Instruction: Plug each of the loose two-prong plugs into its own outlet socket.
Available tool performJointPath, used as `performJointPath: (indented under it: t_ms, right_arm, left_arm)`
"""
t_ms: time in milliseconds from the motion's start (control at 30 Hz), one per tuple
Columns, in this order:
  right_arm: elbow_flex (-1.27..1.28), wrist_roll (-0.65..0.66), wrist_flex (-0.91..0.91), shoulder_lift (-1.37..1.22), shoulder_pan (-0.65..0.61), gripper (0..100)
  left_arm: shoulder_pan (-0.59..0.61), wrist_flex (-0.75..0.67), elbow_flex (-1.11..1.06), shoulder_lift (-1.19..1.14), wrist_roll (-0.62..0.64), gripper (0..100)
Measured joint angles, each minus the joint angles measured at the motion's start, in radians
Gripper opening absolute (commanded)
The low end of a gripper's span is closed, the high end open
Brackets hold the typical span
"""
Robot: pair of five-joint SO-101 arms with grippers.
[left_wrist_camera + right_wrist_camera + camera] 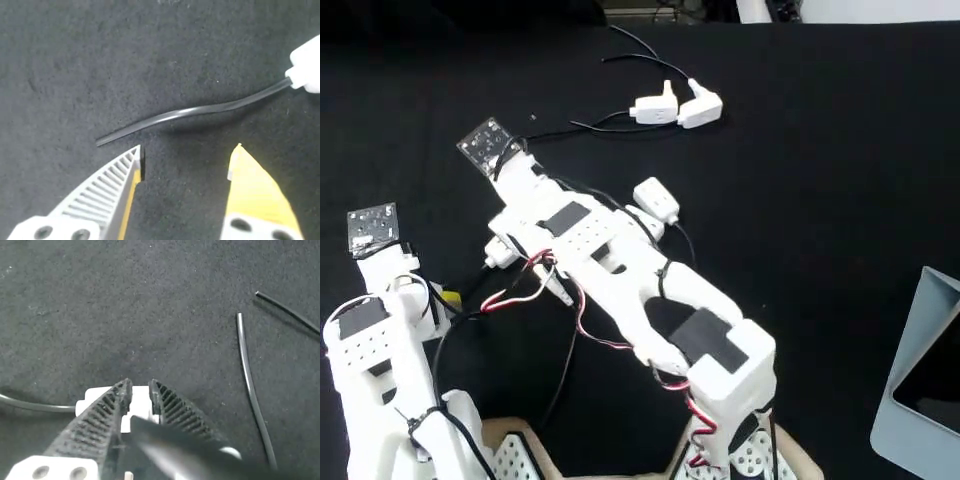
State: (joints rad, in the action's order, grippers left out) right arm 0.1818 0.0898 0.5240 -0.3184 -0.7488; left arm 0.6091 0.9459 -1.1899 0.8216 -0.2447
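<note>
My right gripper [140,385] is shut on a white plug [95,396], whose black cable runs off to one side over the black cloth. Two loose cable ends [248,385] lie beyond it. My left gripper [187,147] is open low over the cloth, with nothing between its grey and yellow fingers [250,180]. Just ahead of it lies a black cable [190,111] that leads to a white plug [307,65]. In the high view that plug [500,253] lies beside the right arm. Two white pieces [677,106] touch at the back. Another white piece [657,200] lies by the right arm.
A grey-blue bin [920,380] stands at the right edge of the table. Red, white and black wires [575,310] hang along the right arm. Thin black cables [630,40] trail to the back edge. Black cloth [820,200] spreads to the right of the arms.
</note>
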Motion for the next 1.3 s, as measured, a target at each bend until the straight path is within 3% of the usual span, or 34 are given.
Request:
performJointPath:
  t_ms: [1300]
  right_arm:
    - [-0.029, -0.002, -0.015, -0.124, 0.014, 1.1]
  left_arm:
    - [0.0, -0.005, -0.017, 0.0, 0.0, 28]
